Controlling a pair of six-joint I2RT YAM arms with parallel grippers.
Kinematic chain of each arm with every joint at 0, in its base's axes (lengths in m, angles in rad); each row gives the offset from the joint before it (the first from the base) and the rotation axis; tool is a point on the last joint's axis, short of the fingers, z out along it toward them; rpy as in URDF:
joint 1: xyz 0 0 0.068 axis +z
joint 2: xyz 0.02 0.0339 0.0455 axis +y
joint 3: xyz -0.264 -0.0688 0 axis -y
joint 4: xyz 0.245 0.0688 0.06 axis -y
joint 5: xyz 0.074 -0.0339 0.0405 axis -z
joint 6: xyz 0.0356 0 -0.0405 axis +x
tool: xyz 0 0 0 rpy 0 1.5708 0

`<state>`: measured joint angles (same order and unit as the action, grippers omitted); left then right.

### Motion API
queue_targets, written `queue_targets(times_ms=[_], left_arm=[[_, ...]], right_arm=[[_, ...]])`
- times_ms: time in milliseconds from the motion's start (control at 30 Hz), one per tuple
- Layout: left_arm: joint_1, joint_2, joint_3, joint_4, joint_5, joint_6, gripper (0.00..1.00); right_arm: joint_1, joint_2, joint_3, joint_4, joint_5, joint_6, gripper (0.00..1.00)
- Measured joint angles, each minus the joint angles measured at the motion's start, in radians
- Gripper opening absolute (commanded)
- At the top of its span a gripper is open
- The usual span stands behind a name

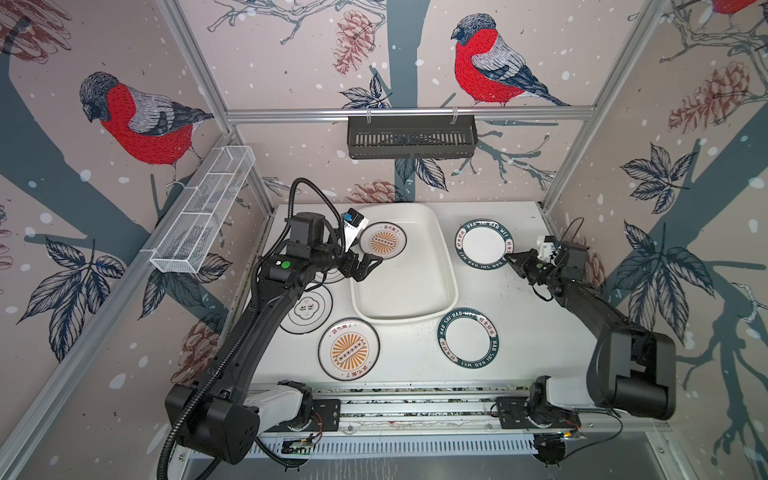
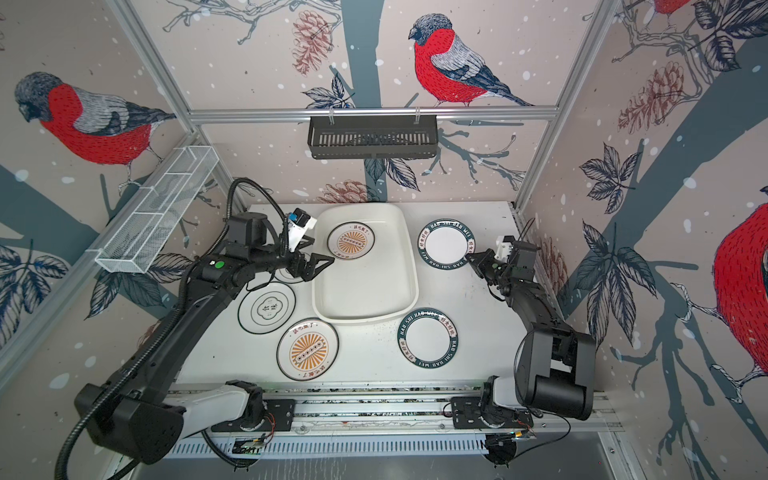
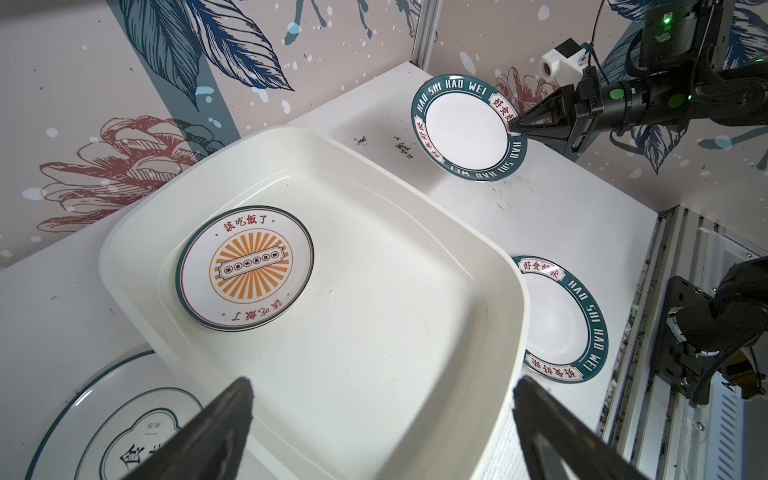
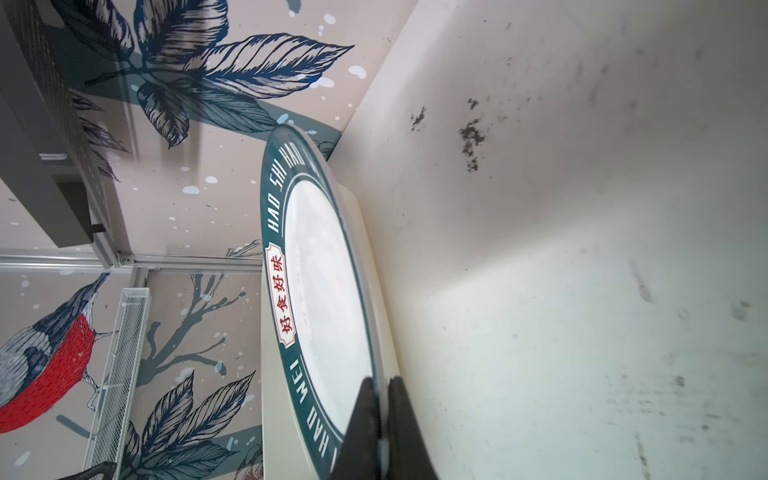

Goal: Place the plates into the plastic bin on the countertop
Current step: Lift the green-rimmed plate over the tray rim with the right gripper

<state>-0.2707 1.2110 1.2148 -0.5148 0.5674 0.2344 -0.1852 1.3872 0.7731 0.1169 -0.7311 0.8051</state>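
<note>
**Right holds plate, left open**

Right end effector (image 1: 509, 258) pinches green-rimmed plate (image 1: 484, 244) by its rim, tilted beside plastic bin (image 1: 415, 291). Left end effector (image 1: 368, 268) spread wide at bin's left rim. Sunburst plate (image 1: 382, 241) lies in bin.

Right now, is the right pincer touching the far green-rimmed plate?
Touching. The right wrist view shows the right pincer shut on the rim of the green-rimmed plate, one finger on each face.

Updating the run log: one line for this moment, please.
left gripper open, empty | right gripper shut on far green-rimmed plate | plastic bin: one sunburst plate
</note>
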Motion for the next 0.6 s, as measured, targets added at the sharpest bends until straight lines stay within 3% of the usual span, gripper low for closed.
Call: queue_targets(times_ms=[300, 600], left_arm=[[0.000, -0.035, -0.016, 0.018, -0.028, -0.021, 0.97], [0.003, -0.056, -0.016, 0.025, -0.028, -0.043, 0.97]], right_arm=[[0.198, 0.032, 0.149, -0.035, 0.063, 0.012, 0.02], [0.417, 0.192, 0.338, -0.038, 0.139, 0.036, 0.02]])
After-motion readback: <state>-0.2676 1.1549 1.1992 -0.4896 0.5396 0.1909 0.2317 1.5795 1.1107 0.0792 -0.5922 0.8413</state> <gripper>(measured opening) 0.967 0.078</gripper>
